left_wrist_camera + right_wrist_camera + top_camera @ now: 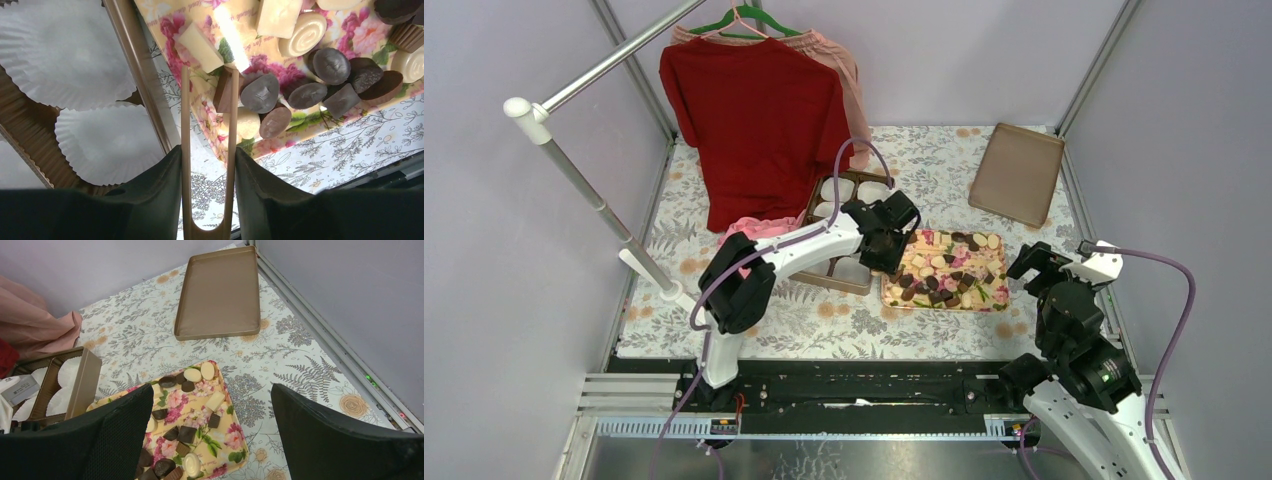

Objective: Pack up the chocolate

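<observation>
Wooden tongs are clamped in the left gripper, their prongs held apart at the edge of the flowered tray, with one brown piece touched by the right prong. The chocolate is spread on that tray, just beside the box of paper cups. The right gripper is held wide apart above the tray's other side.

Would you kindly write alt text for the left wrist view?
The left gripper holds wooden tongs, open, with a brown square chocolate between the tips, over a flowered tray of dark and cream pieces. White paper cups sit in a box at left.
</observation>
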You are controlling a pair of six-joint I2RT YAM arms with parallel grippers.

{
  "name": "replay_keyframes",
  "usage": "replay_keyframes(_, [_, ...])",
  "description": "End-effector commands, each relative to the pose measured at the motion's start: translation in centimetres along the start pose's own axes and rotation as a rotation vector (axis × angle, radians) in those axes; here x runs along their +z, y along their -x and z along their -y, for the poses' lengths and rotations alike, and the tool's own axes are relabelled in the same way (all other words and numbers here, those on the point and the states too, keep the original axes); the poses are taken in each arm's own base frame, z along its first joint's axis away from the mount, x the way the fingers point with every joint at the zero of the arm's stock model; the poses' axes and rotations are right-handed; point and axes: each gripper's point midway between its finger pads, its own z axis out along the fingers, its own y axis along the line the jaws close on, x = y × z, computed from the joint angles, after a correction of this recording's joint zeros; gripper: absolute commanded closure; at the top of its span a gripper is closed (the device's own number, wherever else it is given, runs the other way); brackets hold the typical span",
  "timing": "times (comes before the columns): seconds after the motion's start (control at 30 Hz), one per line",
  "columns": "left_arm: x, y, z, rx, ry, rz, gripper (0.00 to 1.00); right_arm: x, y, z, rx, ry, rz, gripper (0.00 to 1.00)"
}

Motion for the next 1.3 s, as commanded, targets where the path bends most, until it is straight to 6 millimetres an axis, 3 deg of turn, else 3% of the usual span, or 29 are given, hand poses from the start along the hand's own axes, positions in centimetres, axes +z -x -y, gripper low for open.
replay_keyframes(0.0, [0.0,1.3,0.3,-0.021,-0.006,0.018,0.55,0.1,1.3,0.1,0.031,-0.014,0.05,0.06])
replay_keyframes(0.47, [2.0,1.7,-0.6,-0.052,0.012,0.002,0.55,0.2,1.1,0.0,0.028,-0.009,0.049,0.05])
replay_keyframes(0.7, [2.7,1.6,-0.8,-0.051,0.014,-0.013,0.65,0.2,1.0,-0.2,0.023,-0.006,0.047,0.05])
replay_keyframes(0.87, [1.6,1.9,-0.7,-0.045,0.003,0.007,0.73,0.3,1.0,-0.2,0.022,-0.005,0.046,0.05])
replay_keyframes(1.27, [-3.3,3.4,0.1,-0.011,-0.078,0.095,0.87,0.1,1.1,0.0,0.027,-0.007,0.052,0.05])
